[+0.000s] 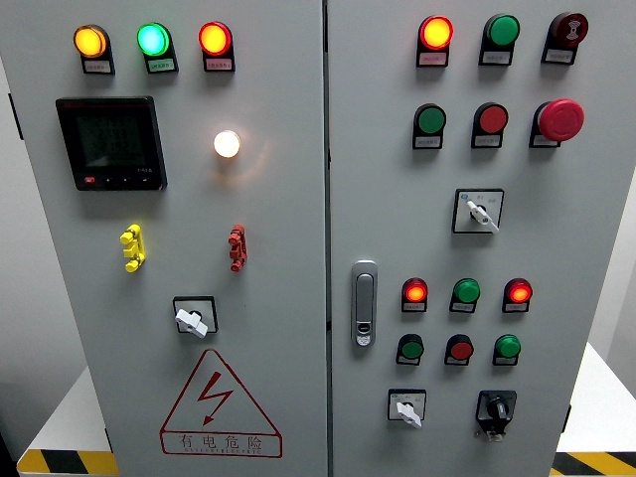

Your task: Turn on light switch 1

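Neither robot hand shows, so their state is unknown; the white rotary switch (black square plate) sits lower-left on the grey cabinet door.

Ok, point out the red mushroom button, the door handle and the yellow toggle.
red mushroom button (561, 118), head view, on its cap.
door handle (365, 303), head view, mid lever.
yellow toggle (132, 247), head view, on its body.
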`<state>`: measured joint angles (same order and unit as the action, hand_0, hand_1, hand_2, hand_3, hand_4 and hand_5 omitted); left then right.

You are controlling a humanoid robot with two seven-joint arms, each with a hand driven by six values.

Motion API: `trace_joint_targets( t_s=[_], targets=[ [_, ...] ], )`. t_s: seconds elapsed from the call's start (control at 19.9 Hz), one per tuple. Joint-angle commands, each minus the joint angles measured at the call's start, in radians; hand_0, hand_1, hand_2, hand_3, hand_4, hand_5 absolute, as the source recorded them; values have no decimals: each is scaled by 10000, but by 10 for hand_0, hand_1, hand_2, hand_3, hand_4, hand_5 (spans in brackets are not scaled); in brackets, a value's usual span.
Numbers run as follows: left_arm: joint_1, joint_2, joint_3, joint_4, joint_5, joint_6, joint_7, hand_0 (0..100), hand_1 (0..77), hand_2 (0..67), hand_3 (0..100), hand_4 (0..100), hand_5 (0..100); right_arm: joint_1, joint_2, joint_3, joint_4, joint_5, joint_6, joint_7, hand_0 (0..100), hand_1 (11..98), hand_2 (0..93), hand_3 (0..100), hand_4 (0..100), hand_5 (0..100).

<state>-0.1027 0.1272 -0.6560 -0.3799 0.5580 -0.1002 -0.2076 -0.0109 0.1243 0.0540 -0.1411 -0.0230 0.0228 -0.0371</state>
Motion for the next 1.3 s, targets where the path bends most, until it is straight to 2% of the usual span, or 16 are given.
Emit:
trace_joint_targets(
  t_s=[0.0,0.05,0.1,0.15,0.2,0.3,0.35,0.4,0.5,0.55,0.65,0.75,0.85,1.0,1.2,1.25],
  targets=[
    [-383,-427,2455,1783,-2180,-927,-194,0,103,250,342,552,595,2,-16,12,0,0,2,2,0,200,0,197,194,105],
    [-399,-474,3117,2078,-2873,-1265,-179,0,100,246,323,536,580,2,0,-3,0,0,2,2,0,200,0,197,194,105],
    [-384,-550,3807,2263,-3457,-1557,-118,0,99,240,295,498,544,2,-16,-4,0,0,2,2,0,200,0,197,194,105],
    [-354,-566,4240,2310,-3736,-1682,-57,0,107,234,263,463,503,2,0,-4,0,0,-13,2,0,200,0,197,194,105],
    [-323,-581,4563,2356,-3845,-1713,-11,0,111,226,231,431,461,2,0,-4,0,0,2,2,0,201,0,197,194,105],
    [-155,-627,5009,2540,-3831,-1714,432,0,98,169,98,299,346,2,0,-4,0,0,2,2,0,200,0,197,194,105],
    [-63,-704,5057,2601,-3861,-1714,769,0,91,157,67,253,309,2,0,12,0,0,2,2,0,200,0,197,194,105],
    [-47,-704,5072,2632,-3816,-1714,954,0,73,123,44,174,273,2,0,12,0,0,-13,2,0,200,0,197,194,104],
    [45,-750,5118,2816,-3800,-1698,1140,0,39,59,11,59,194,2,-16,-4,0,0,2,2,0,200,0,197,194,104],
    [61,-826,5134,2908,-3770,-1653,1186,0,1,26,0,2,141,2,0,-4,0,0,2,2,0,200,0,197,194,104],
    [198,-1010,5179,3046,-3739,-1575,1369,0,0,0,0,0,94,2,0,-4,0,0,-13,2,0,196,0,197,194,104],
    [382,-1072,5195,3093,-3739,-1591,1401,0,0,0,0,0,29,2,-16,-4,0,0,-13,2,0,198,0,197,194,104],
    [521,-1286,5195,3093,-3754,-1576,1401,0,0,0,0,0,0,2,0,-3,0,0,-13,2,0,198,0,197,194,104],
    [628,-1471,5195,3093,-3815,-1575,1401,0,0,0,0,0,0,2,-16,12,0,0,2,2,0,197,0,197,194,104],
    [659,-1532,5195,3093,-3846,-1606,1401,0,0,0,0,0,0,2,0,12,0,0,2,2,0,198,0,197,194,105],
    [659,-1548,5180,3093,-3846,-1591,1401,0,0,0,0,0,0,2,-16,-3,0,0,2,2,0,183,0,197,194,105]
  ],
)
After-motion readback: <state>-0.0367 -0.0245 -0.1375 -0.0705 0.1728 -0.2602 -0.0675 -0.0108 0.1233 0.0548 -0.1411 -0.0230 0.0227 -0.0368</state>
